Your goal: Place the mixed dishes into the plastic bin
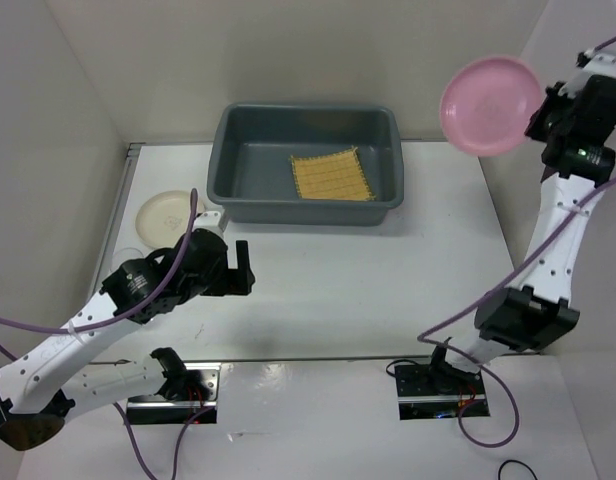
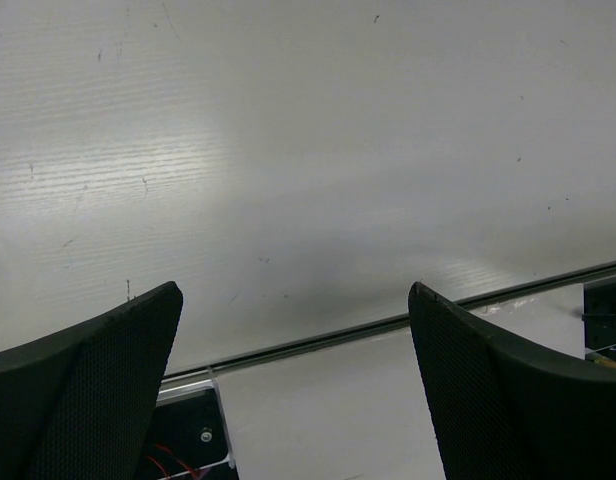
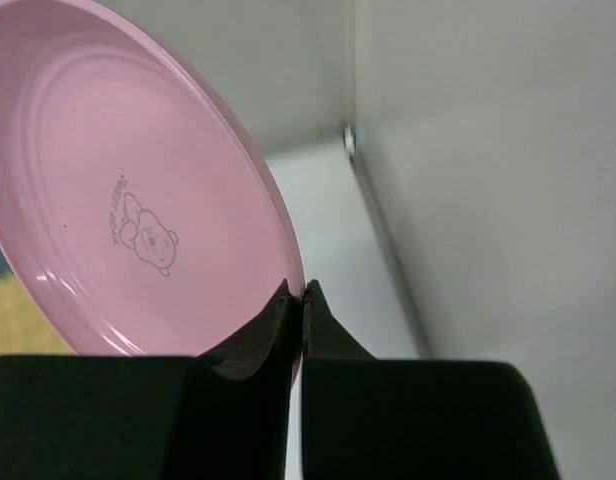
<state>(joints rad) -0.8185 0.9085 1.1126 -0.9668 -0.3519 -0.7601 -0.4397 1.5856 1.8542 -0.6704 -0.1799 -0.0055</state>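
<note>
My right gripper (image 1: 541, 108) is shut on the rim of the round pink plate (image 1: 490, 104) and holds it high at the far right, to the right of the dark grey plastic bin (image 1: 228, 160). In the right wrist view the plate (image 3: 118, 200) stands tilted on edge, pinched between the fingertips (image 3: 298, 295). The yellow woven mat (image 1: 333, 175) lies inside the bin. The cream plate (image 1: 166, 215) lies on the table left of the bin. My left gripper (image 1: 238, 268) is open and empty over the table; its view shows bare tabletop between the fingers (image 2: 108, 370). The clear glass stands just in front of the cream plate, partly hidden by my left arm.
White walls enclose the table on the left, back and right. The right arm stands close to the right wall (image 1: 588, 320). The table's near edge with a metal strip (image 2: 388, 325) and the arm base mounts (image 1: 433, 385) lie below the left gripper.
</note>
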